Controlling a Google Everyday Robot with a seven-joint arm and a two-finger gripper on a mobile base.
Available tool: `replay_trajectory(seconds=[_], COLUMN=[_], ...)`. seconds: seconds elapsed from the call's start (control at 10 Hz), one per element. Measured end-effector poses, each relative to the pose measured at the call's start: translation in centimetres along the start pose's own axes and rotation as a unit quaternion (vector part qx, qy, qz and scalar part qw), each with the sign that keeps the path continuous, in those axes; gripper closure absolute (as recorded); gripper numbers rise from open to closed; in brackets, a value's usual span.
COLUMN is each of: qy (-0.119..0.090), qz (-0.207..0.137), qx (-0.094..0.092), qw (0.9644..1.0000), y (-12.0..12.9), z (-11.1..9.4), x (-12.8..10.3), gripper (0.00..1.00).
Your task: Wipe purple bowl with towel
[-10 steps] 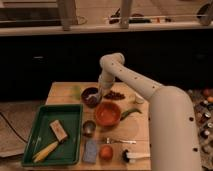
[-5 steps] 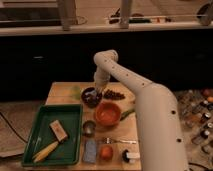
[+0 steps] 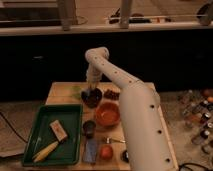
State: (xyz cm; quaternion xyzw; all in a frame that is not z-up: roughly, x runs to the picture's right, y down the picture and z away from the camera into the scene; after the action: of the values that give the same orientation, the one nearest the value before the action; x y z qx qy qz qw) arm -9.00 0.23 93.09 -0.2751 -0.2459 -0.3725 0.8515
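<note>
The purple bowl point(image 3: 92, 98) sits on the wooden table point(image 3: 62, 95), behind and left of the orange bowl point(image 3: 107, 114). My gripper point(image 3: 91, 90) points straight down over the purple bowl, at or just inside its rim. The arm reaches in from the lower right and bends high above the table's back edge. A pale grey bit of the towel shows under the gripper; the rest is hidden by the wrist and the bowl's dark inside.
A green tray point(image 3: 35, 135) at the front left holds a tan block point(image 3: 58, 130) and a yellow tool point(image 3: 46, 151). A small metal cup point(image 3: 89, 128), a grey-blue block point(image 3: 90, 150) and a red-orange ball point(image 3: 105, 151) stand in front. Brown bits point(image 3: 111, 94) lie right of the bowl.
The arm's upper bend has swung left and toward the back. The gripper has stayed over the purple bowl, shifting slightly left.
</note>
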Motion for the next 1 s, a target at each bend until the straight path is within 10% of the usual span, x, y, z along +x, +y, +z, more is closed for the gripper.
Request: replay_trajectory(seconds=[0.5, 1.0], qy=[-0.025, -0.011], qz=[-0.031, 0.006], qx=[-0.017, -0.033], qw=[0.999, 0.9994], y=[2.8, 7.2], z=[1.3, -0.1], x=[-2.8, -0.7], gripper=[1.0, 1.0])
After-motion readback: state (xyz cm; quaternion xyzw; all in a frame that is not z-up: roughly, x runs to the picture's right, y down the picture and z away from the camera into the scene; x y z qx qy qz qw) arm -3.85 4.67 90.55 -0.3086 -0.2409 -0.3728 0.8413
